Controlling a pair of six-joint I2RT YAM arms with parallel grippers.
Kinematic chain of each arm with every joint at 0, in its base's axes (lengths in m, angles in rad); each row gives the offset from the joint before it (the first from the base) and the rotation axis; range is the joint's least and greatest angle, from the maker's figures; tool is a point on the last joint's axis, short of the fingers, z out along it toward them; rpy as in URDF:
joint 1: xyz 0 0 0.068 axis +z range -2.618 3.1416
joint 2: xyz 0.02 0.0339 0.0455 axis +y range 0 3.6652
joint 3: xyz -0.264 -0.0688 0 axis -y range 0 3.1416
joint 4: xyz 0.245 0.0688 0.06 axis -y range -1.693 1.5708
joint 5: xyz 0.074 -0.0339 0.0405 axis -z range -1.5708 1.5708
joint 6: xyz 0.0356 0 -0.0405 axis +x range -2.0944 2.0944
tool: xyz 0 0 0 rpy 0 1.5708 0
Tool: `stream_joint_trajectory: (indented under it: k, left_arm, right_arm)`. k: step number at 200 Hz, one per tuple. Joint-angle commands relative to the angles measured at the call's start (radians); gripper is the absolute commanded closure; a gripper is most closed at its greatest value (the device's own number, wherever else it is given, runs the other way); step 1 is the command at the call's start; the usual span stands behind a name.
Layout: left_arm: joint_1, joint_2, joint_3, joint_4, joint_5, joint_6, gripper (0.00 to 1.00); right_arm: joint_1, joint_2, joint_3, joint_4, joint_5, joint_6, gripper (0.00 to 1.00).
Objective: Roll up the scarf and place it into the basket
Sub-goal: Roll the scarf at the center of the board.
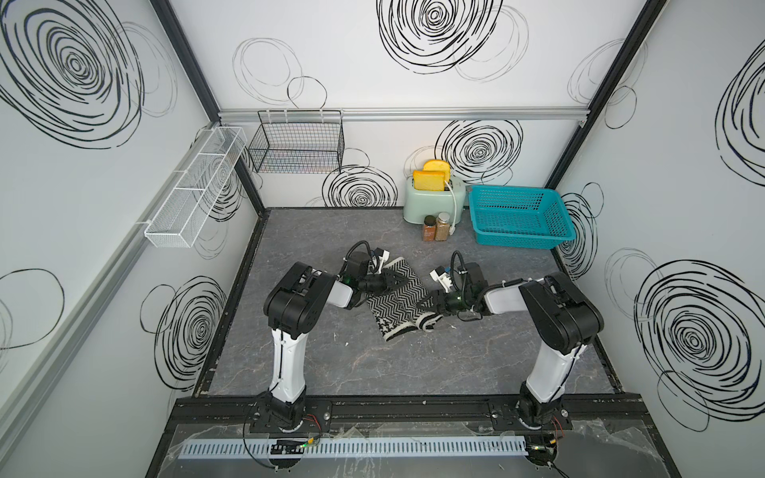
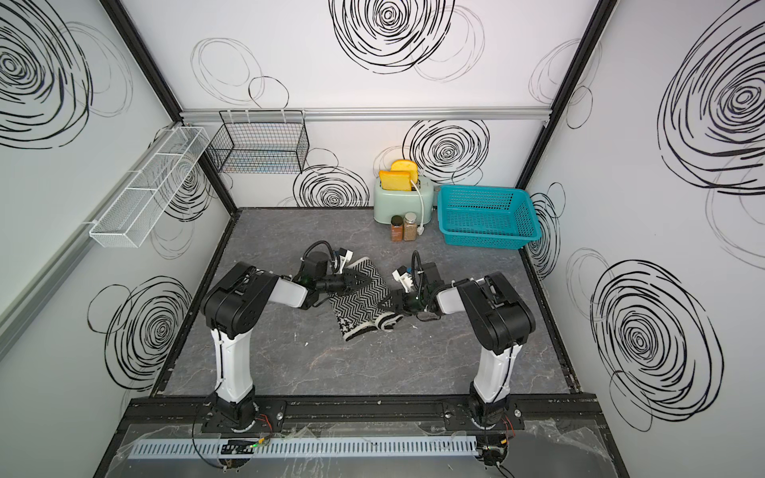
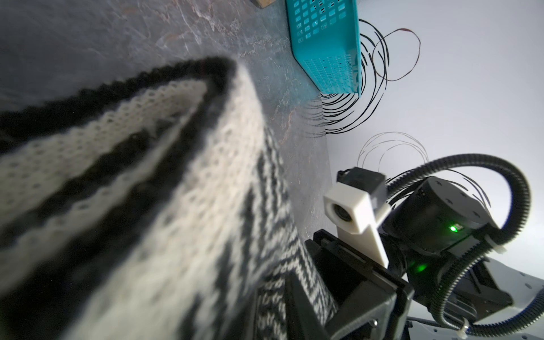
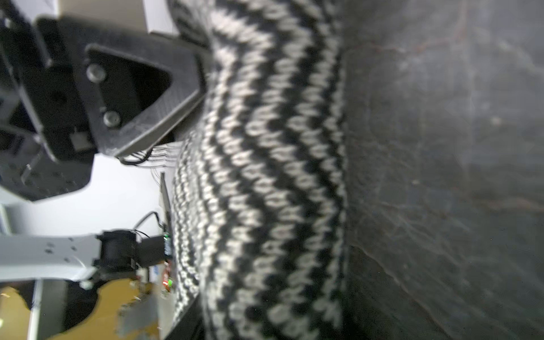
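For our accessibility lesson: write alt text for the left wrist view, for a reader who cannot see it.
A black-and-white knitted scarf, blurred and very close, fills the foreground. Beyond it a teal basket sits on the grey tabletop by the wall, and the right arm reaches in beside the scarf.

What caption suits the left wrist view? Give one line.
Blurred close-up of the scarf edge, with the basket beyond on the grey table near the wall.
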Motion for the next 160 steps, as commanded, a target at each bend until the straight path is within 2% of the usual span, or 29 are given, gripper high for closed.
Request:
stream_joint_trajectory:
  k: [1,28,59,76,110,134,160]
  left_arm:
    - [-0.01,0.006,-0.04,-0.022,-0.016,-0.029,0.77]
    - [-0.015,-0.025,-0.052,-0.014,-0.019,-0.04,0.72]
    - [-0.012,-0.087,-0.034,-0.084,-0.018,0.0,0.58]
    - [-0.007,-0.123,-0.019,-0.13,-0.011,0.027,0.54]
    - [0.025,-0.205,-0.021,-0.205,0.0,0.056,0.53]
    - [0.05,-0.257,-0.022,-0.263,0.015,0.075,0.54]
    - [0.085,-0.316,-0.04,-0.322,0.011,0.091,0.56]
  right_arm:
    - [0.007,0.016,0.018,-0.01,-0.012,0.037,0.74]
    - [0.005,-0.008,0.042,-0.082,-0.021,-0.003,1.0]
    - [0.005,-0.083,0.107,-0.326,0.095,-0.16,1.0]
    - [0.005,-0.116,0.145,-0.452,0.191,-0.231,1.0]
    - [0.055,-0.151,0.218,-0.632,0.435,-0.335,1.0]
    - [0.118,-0.176,0.245,-0.663,0.591,-0.341,1.0]
    - [0.226,-0.192,0.291,-0.711,0.823,-0.344,1.0]
